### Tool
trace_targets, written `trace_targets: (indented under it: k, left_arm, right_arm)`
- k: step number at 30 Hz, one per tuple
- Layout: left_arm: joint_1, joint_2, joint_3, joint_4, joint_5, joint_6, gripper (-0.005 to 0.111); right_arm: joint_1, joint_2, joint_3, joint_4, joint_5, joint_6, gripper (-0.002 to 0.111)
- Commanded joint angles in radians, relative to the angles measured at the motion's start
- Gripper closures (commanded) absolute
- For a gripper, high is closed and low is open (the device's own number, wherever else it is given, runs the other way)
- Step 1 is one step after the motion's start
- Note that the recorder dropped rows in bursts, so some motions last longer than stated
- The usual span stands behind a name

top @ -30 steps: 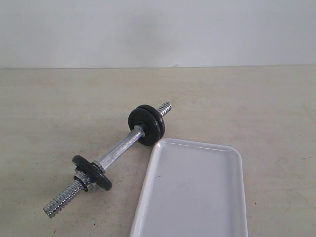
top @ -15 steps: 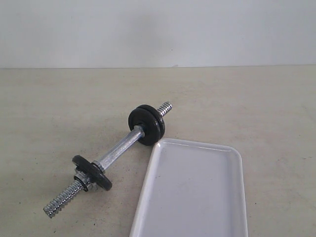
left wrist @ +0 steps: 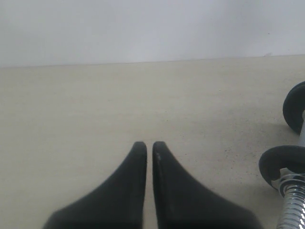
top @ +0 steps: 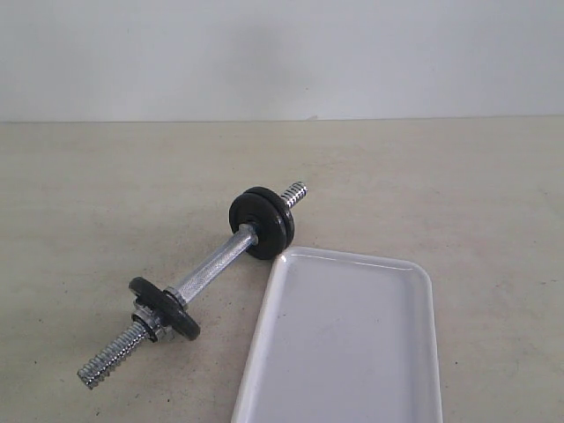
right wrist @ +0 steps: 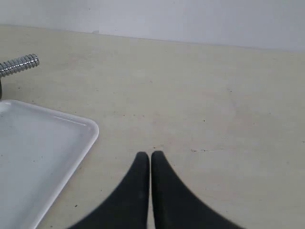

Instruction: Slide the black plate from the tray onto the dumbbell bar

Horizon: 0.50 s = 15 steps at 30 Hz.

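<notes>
Shows black plate threaded on dumbbell bar, left of bare tray; left gripper and right gripper clenched empty, likely since finished.

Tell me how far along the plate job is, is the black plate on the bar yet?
Looks done: the visible part of the tray holds no plate, and the dumbbell bar carries far black plates and a near black plate. In hand: nothing; left gripper and right gripper are shut, empty. Left: likely nothing, though the tray's near end is out of view.
</notes>
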Motion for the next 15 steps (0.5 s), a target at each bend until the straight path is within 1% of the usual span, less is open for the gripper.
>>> trace_targets:
  k: [1, 15]
  left_arm:
    - [0.002, -0.003, 0.000, -0.004, -0.001, 0.000, 0.103]
    - [0.002, -0.003, 0.000, -0.004, -0.001, 0.000, 0.103]
  right_arm:
    - [0.003, -0.005, 0.000, 0.002, -0.011, 0.005, 0.109]
    - [0.003, -0.005, 0.000, 0.004, -0.018, 0.005, 0.109]
